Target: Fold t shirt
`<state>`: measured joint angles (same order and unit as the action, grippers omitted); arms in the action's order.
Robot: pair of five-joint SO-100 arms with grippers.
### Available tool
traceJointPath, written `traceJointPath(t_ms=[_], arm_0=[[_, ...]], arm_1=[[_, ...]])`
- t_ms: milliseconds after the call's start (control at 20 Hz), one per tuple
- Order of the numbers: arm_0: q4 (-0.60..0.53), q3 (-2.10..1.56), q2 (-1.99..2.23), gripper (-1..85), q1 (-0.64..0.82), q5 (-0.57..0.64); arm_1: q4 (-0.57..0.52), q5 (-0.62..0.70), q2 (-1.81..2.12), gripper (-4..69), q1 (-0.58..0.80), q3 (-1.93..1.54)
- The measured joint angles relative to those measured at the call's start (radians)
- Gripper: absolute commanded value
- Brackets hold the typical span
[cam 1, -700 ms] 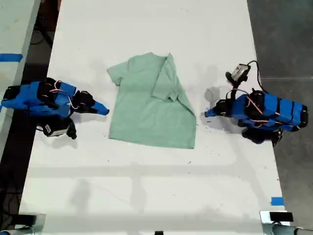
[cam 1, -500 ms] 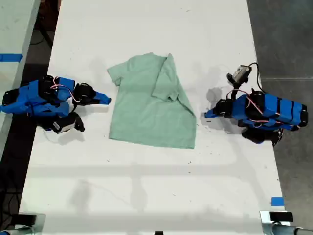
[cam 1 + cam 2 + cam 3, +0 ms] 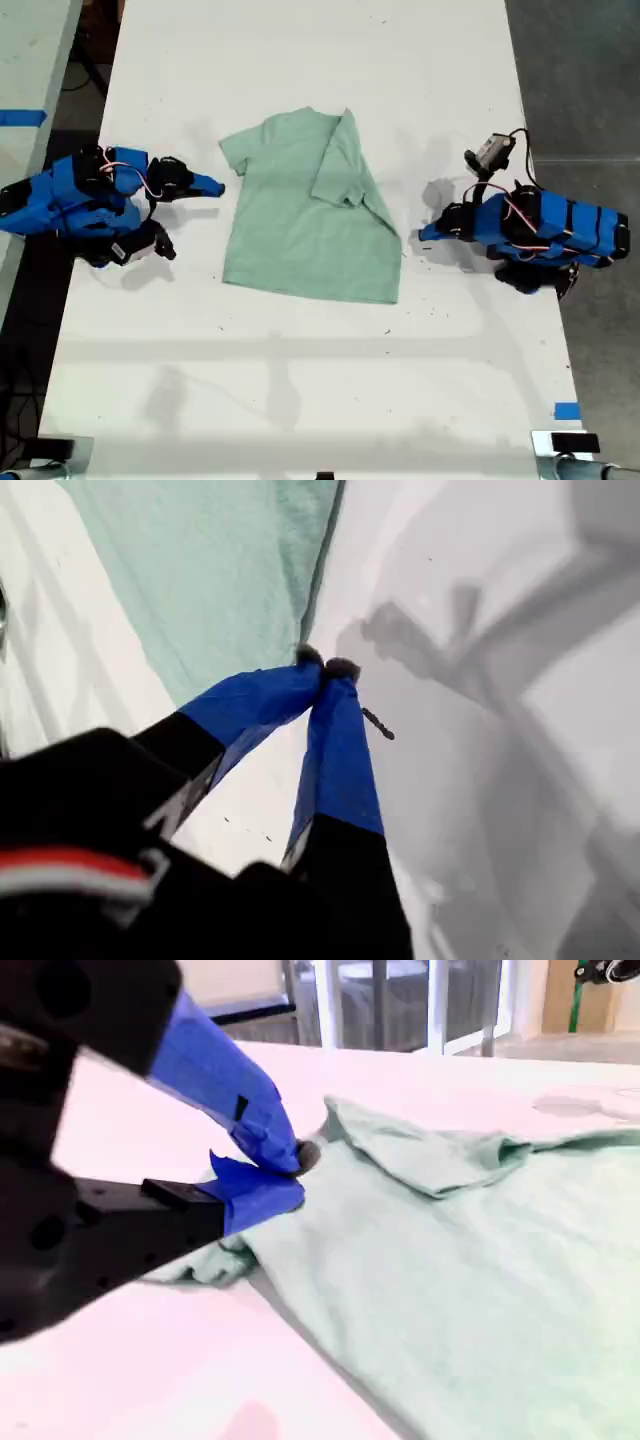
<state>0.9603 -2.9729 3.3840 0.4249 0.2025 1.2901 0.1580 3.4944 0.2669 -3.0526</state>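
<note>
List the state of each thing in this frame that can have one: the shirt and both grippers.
t shirt: lying flat on the white table, the sleeve side at the exterior view's right folded in over the body, held by neither gripper.
my first gripper: shut, empty, tips just off the shirt's edge.
my second gripper: looks shut, empty, beside the other sleeve.

Both my arms are blue printed shells with black motor blocks and joints. My first gripper (image 3: pixel 326 667) has two tapered blue fingers (image 3: pixel 340 760) with dark tips, on a black base with a red-and-white stripe. My second gripper (image 3: pixel 296 1163) has blue angular fingers on a black body. Exterior view: red and white wires looped over both arms, small black-and-grey camera module on a black cable.
</note>
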Motion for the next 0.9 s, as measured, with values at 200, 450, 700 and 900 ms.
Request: traceJointPath(t_ms=[200, 450, 700, 900], arm_0=[[0.17, 0.657, -0.825, 17.7, 0.272, 0.376], [0.176, 1.137, -1.7, 19.1, 0.555, 0.623], [0.187, 1.218, -1.913, 17.8, 0.604, 0.64], [0.186, 1.246, -1.963, 0.1, 0.638, 0.664]], arm_1=[[0.0, 0.0, 0.0, 1.4, 0.0, 0.0], [0.0, 0.0, 0.0, 1.4, 0.0, 0.0], [0.0, 0.0, 0.0, 1.4, -0.012, 0.0], [0.0, 0.0, 0.0, 1.4, -0.012, 0.0]])
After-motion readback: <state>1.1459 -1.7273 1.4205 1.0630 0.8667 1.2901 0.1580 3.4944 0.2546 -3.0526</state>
